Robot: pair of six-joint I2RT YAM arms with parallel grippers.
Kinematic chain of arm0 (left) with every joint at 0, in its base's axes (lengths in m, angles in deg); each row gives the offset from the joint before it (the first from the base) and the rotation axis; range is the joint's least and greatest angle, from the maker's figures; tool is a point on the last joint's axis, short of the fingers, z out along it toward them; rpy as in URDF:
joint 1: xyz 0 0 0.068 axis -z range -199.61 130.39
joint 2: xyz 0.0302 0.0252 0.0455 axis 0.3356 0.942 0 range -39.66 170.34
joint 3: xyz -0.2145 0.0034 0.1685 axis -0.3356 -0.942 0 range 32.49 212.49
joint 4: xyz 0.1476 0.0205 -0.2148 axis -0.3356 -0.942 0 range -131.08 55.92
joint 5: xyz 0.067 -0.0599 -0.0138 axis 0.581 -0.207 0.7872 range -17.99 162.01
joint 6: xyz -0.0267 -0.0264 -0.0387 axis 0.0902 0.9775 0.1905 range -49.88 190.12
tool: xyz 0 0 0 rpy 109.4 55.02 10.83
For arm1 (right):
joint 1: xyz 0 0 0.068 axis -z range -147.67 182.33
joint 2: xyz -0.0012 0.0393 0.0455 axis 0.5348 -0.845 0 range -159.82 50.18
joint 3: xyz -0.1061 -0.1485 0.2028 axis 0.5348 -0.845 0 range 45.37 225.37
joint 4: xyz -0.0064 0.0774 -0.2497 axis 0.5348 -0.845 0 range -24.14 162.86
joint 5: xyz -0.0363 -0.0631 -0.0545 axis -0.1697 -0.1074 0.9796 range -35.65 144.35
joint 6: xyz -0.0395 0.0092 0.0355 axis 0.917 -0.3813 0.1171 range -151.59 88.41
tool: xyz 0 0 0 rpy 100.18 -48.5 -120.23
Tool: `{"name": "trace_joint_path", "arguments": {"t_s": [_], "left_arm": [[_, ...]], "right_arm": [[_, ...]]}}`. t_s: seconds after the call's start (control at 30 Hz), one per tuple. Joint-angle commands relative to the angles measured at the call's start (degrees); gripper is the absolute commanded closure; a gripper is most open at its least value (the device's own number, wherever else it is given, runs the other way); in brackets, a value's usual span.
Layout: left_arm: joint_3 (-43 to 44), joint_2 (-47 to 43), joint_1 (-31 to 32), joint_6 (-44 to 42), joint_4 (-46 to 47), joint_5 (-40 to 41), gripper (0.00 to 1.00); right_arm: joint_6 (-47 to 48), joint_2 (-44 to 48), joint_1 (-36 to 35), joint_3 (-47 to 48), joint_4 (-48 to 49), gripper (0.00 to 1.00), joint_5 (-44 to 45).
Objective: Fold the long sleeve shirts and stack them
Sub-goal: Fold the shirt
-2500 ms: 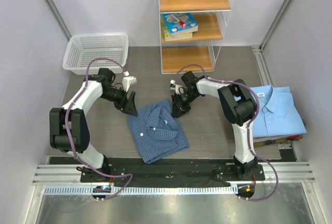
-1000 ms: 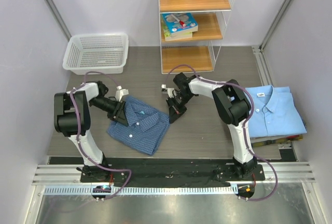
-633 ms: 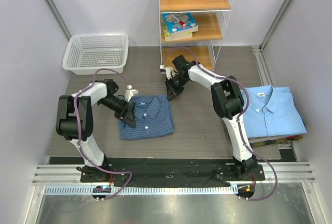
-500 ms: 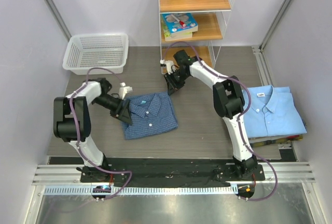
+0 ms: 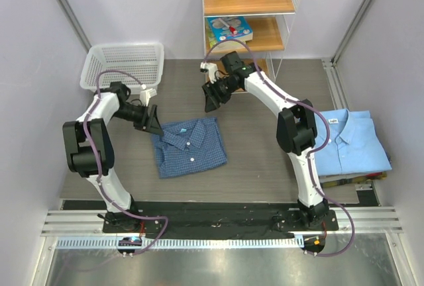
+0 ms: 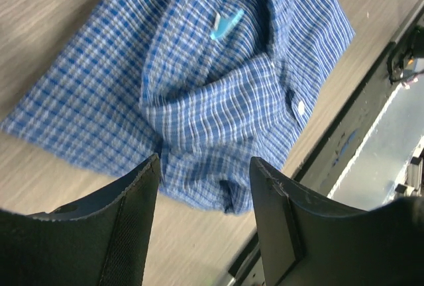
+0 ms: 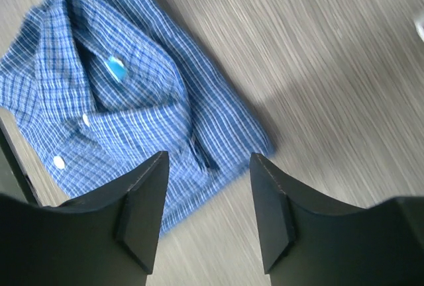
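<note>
Left gripper (image 5: 151,122): your jaws stand apart, empty, just off the shirt's far-left corner.
Right gripper (image 5: 211,98): yours likewise parted, empty, beyond the shirt's far edge.
Dark blue fine-checked folded cloth shirt (image 5: 190,148): flat on the tabletop (image 5: 265,160) between your arms; collar toward the far side, button line running near-to-far.

Dark blue fine-checked shirt (image 5: 190,147), plain light blue shirt (image 5: 348,143), white mesh basket (image 5: 126,66), grey woodgrain table (image 5: 262,150).

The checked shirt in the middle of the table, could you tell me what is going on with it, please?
The dark blue checked shirt lies folded on the table. The left claw and the right claw both hover open by its far side, holding nothing. A folded light blue shirt lies at the right; the checked one is not yet stacked on it.
</note>
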State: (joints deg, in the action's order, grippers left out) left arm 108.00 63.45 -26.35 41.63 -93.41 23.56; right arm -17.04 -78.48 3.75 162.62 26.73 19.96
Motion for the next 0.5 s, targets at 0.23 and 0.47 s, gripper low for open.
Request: {"name": "trace_joint_path", "arguments": {"t_s": [0.23, 0.47], "left_arm": [[0.5, 5.1, 3.8, 8.0, 9.7, 1.9, 0.49], [1.1, 7.5, 3.9, 9.4, 10.6, 0.8, 0.69]], "right_arm": [[-2.9, -6.7, -5.1, 3.9, 5.7, 0.37, -1.8], [-2.3, -7.6, -6.2, 2.8, 6.0, 0.49, -1.6]]}}
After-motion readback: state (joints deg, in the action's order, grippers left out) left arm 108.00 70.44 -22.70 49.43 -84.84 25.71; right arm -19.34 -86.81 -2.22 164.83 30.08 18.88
